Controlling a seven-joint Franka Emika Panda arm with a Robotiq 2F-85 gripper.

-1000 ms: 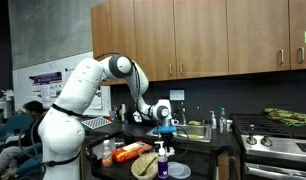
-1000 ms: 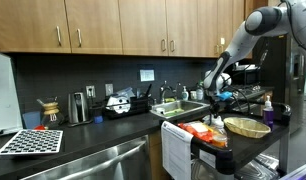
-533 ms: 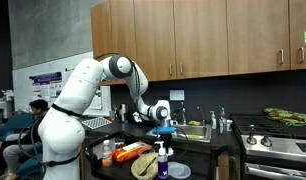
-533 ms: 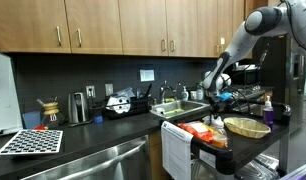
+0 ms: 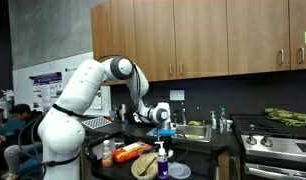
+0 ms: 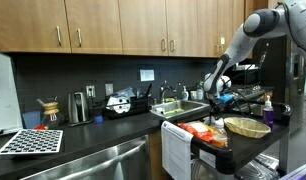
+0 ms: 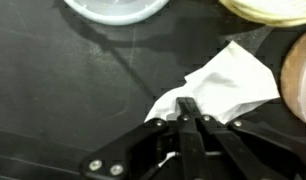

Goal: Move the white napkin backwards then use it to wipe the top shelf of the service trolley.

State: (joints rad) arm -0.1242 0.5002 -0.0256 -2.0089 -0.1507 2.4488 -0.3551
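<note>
The white napkin (image 7: 231, 78) lies crumpled on the dark top shelf of the service trolley (image 7: 63, 80). My gripper (image 7: 186, 108) comes in from the bottom of the wrist view, its fingers pressed together on the napkin's near edge. In both exterior views the gripper (image 5: 165, 126) (image 6: 221, 100) hangs low over the cluttered trolley; the napkin is too small to make out there.
A pale round bowl (image 7: 115, 8) and a yellowish woven basket (image 7: 268, 10) lie just beyond the napkin. A white-topped purple pump bottle (image 5: 161, 153), orange packets (image 5: 128, 152) and the basket (image 6: 246, 127) crowd the trolley. A black counter with a sink (image 6: 178, 106) stands beside it.
</note>
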